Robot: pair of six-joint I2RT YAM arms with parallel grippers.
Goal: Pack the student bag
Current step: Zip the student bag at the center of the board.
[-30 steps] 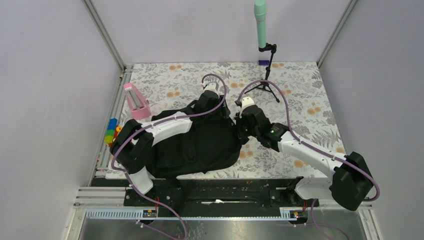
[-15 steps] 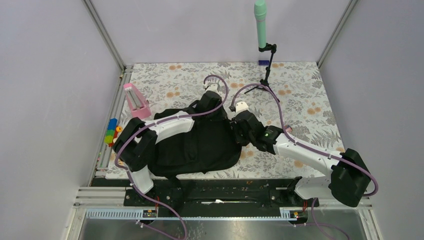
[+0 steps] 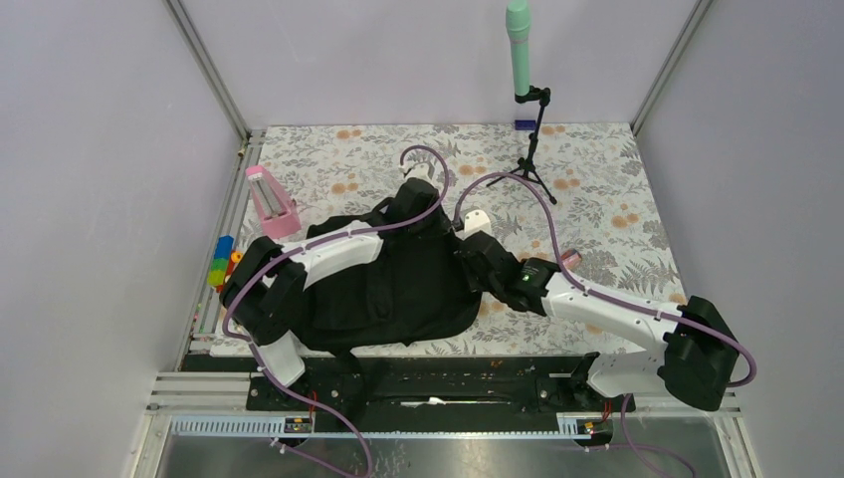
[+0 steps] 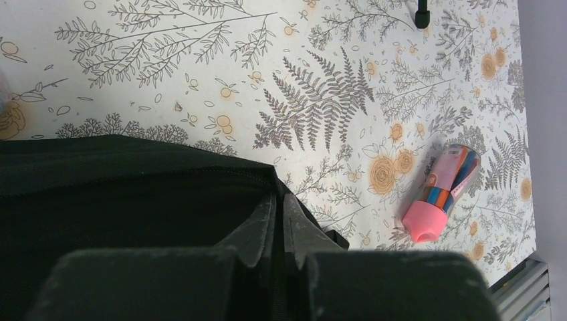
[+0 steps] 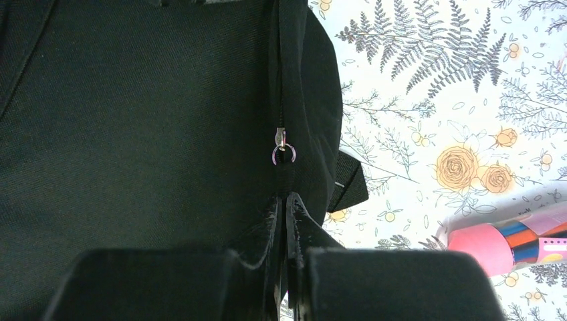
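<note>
The student bag (image 3: 398, 294) lies flat in the middle of the flowered cloth, black and soft. My left arm reaches across it to its far right corner. There my left gripper (image 4: 279, 200) is shut, pinching the bag's edge fabric (image 4: 134, 180) just beside the zip seam. My right gripper (image 5: 286, 197) is shut on the black pull tab that hangs from the zip slider's metal ring (image 5: 283, 154) on the bag's (image 5: 134, 120) right side. A pink pencil case (image 4: 441, 190) (image 5: 515, 244) lies on the cloth to the right of the bag.
A green microphone (image 3: 519, 45) stands on a black tripod (image 3: 528, 164) at the back right. A pink metronome-like object (image 3: 269, 201) and coloured blocks (image 3: 221, 261) sit by the left edge. The pencil case (image 3: 570, 259) peeks out behind my right forearm.
My left gripper has closed on the bag's corner. My right gripper has slid toward the near side along the bag's right edge, holding the zip pull.
</note>
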